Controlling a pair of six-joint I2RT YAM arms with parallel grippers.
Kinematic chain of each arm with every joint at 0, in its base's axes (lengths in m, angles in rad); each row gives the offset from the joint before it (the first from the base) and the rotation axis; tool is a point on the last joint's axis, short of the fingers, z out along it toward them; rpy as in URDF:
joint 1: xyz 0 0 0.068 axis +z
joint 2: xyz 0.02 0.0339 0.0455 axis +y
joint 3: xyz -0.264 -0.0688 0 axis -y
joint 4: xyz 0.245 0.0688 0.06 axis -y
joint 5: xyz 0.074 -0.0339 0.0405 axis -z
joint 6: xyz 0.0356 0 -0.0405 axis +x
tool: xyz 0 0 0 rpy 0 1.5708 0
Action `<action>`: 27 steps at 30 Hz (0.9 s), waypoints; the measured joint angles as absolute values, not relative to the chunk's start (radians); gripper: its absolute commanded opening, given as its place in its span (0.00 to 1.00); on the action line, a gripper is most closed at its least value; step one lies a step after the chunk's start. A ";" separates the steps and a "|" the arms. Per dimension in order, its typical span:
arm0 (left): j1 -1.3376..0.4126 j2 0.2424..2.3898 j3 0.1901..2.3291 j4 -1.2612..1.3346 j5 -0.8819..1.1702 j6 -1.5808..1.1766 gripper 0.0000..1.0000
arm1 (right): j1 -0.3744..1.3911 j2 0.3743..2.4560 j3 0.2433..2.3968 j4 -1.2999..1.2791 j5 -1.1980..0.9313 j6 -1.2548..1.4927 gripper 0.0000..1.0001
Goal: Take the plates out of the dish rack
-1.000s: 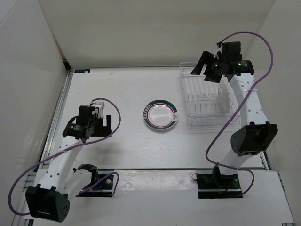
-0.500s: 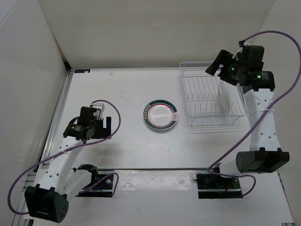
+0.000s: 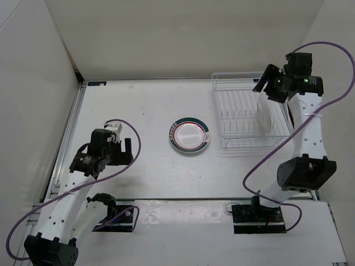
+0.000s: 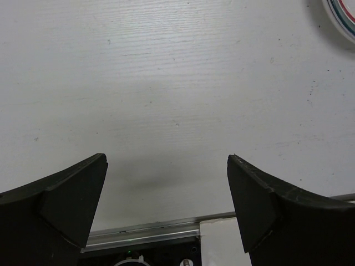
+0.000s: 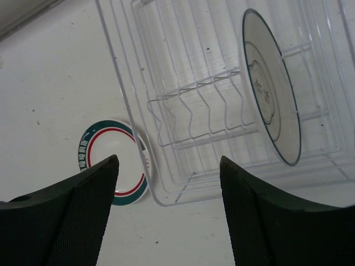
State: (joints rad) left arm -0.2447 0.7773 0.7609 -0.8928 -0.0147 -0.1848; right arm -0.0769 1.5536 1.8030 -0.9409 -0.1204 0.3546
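- Inside the dish rack (image 3: 233, 145), near its right end, a dark-rimmed plate (image 3: 264, 117) stands upright between prongs
- Left of the rack, a green-and-red plate (image 3: 189, 134) lies flat on the surface (image 3: 138, 105)
- Right gripper (image 5: 168, 159) hangs above the rack, spread wide, empty
- Left gripper (image 4: 166, 158) is also spread, holding nothing, over the surface

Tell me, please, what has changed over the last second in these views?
The right end effector swung rightward above the dish rack, from its far-left corner toward its right side. The left end effector drew back slightly toward its base. Both are open and empty. The plate standing in the rack and the green-and-red plate on the table stayed put.
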 measured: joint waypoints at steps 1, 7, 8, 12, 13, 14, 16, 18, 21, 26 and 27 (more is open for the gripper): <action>-0.245 0.776 0.761 -0.892 -0.004 -0.184 1.00 | -0.080 1.562 1.809 -0.944 -0.113 0.349 0.74; -0.261 0.768 0.761 -0.889 0.063 -0.185 1.00 | -0.092 1.670 1.903 -0.972 -0.067 0.323 0.62; -0.271 0.762 0.761 -0.889 0.068 -0.185 1.00 | -0.092 1.679 1.903 -0.976 -0.057 0.318 0.58; -0.305 0.748 0.761 -0.889 0.072 -0.184 1.00 | -0.092 1.710 1.906 -1.003 -0.013 0.298 0.55; -0.311 0.747 0.761 -0.889 0.072 -0.185 1.00 | -0.093 1.719 1.909 -1.009 0.001 0.292 0.55; -0.315 0.746 0.761 -0.889 0.074 -0.184 1.00 | -0.094 1.725 1.909 -1.013 0.015 0.285 0.55; -0.318 0.746 0.761 -0.889 0.078 -0.184 1.00 | -0.095 1.734 1.908 -1.023 0.045 0.274 0.55; -0.319 0.746 0.761 -0.889 0.081 -0.184 1.00 | -0.098 1.734 1.898 -1.023 0.078 0.261 0.55; -0.322 0.747 0.761 -0.889 0.084 -0.184 1.00 | -0.107 1.731 1.868 -1.018 0.107 0.250 0.55; -0.324 0.749 0.761 -0.889 0.089 -0.184 1.00 | -0.119 1.742 1.841 -1.021 0.110 0.244 0.49; -0.324 0.750 0.761 -0.889 0.089 -0.185 1.00 | -0.123 1.747 1.840 -1.019 0.109 0.242 0.47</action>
State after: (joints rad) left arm -0.3244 0.7498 0.7609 -0.8894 0.0891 -0.1848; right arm -0.1230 1.7466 1.8397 -1.0187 0.1093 0.2424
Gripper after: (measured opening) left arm 1.000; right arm 0.507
